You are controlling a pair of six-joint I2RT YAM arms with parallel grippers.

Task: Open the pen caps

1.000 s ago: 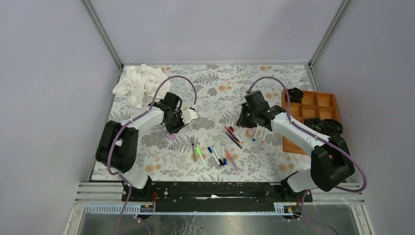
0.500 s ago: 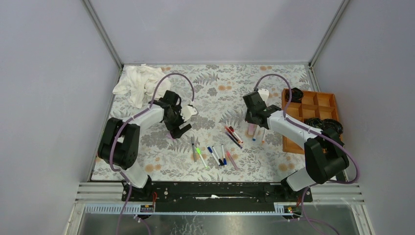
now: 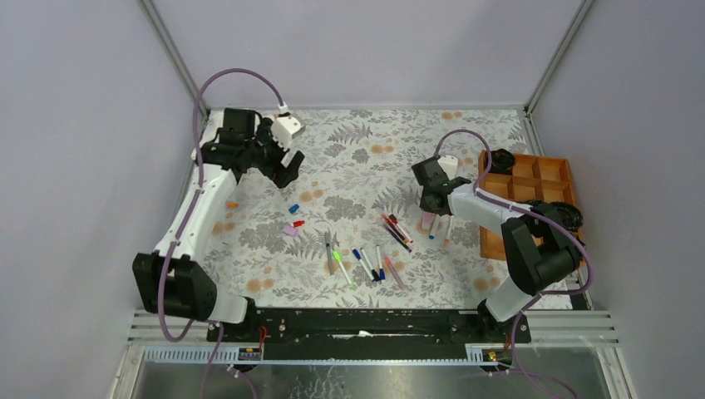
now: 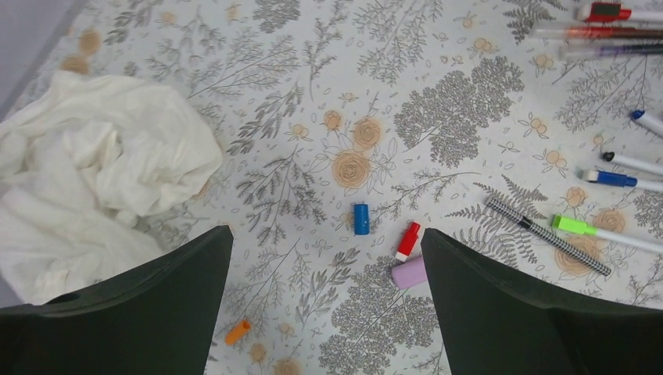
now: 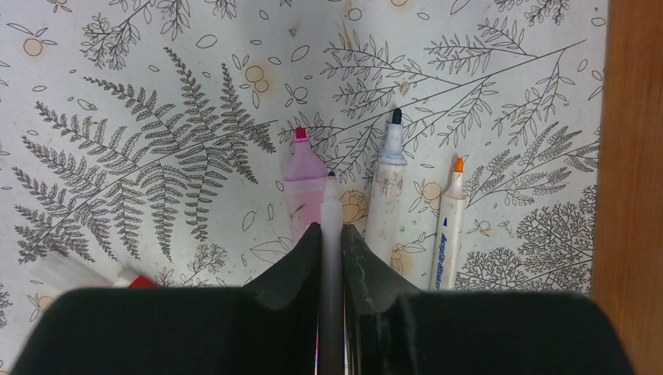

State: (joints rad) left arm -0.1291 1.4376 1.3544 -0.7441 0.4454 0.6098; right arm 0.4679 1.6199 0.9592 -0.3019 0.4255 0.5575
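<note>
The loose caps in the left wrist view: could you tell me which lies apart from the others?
The orange cap, alone at lower left; the blue cap, red cap and lilac cap cluster together.

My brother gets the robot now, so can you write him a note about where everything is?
Left gripper: wide open, empty, raised over the table.
Right gripper: shut on a thin white pen.
Done: blue cap, red cap, pink cap and orange cap lie loose; three bare-tipped pens lie beside the right gripper.
Left: the middle pens; a green-capped pen and a blue-capped pen look unopened.
</note>
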